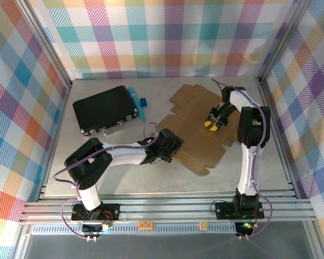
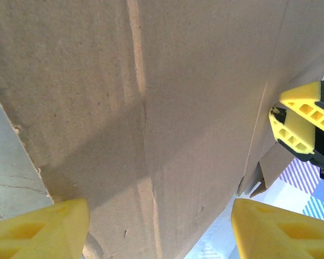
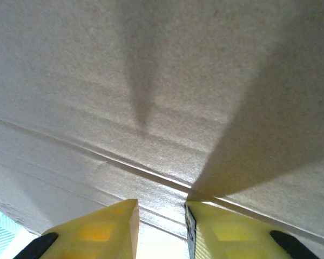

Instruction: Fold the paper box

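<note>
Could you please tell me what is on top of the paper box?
The right gripper is over the paper box, fingers near a crease; the left gripper sits at its left edge. Anything beneath the cardboard is covered.

Robotics lab test cell. Left arm [image 1: 124, 154] and right arm [image 1: 251, 162] sitting bolted to aluminium extrusion rail [image 1: 167, 208] at table's near edge, purple cables [image 1: 61, 213] looping around bases. Slotted metal posts [image 1: 49, 40] framing enclosure, plaid fabric backdrop [image 1: 167, 32] hanging on three sides. Paper box [image 1: 200, 145] and black case [image 1: 102, 110] lying on grey tabletop [image 1: 151, 181].
</note>
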